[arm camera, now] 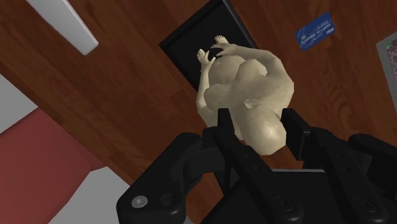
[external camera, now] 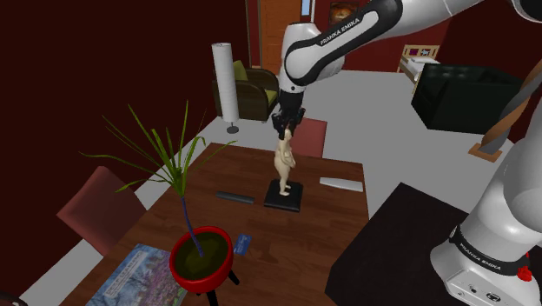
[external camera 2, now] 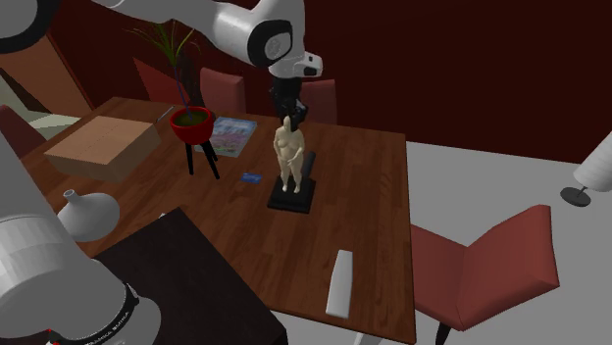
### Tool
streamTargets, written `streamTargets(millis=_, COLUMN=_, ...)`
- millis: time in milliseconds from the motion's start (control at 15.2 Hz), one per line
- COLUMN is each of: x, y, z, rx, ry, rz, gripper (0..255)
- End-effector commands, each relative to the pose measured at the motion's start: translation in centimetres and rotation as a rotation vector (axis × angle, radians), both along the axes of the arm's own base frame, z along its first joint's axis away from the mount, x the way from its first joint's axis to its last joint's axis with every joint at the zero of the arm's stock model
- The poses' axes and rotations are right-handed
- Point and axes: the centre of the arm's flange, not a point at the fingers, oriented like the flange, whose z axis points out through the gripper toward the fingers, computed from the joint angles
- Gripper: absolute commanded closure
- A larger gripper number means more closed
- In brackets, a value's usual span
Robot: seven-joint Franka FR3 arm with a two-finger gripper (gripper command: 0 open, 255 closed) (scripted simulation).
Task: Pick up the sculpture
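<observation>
Beige figurine (external camera: 284, 161) stood upright on its black base (external camera: 287, 200) on the wooden table (external camera: 330, 228), head clasped between the fingers of the gripper (arm camera: 257, 118); grasp apparently made, lift remaining.

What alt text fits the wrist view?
The black hand hangs at the head of a beige nude figure sculpture standing on a black square base. Beneath is a brown wooden table with a blue card.
</observation>
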Motion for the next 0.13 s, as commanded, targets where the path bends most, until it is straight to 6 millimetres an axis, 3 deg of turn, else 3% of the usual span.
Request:
streamTargets(millis=0, x=0.02, y=0.01, z=0.96, rx=0.0, ry=-0.002, rz=0.0, gripper=255)
streamTargets(millis=66, x=0.03, y=0.01, z=0.96, rx=0.0, ry=-0.002, rz=0.0, gripper=255)
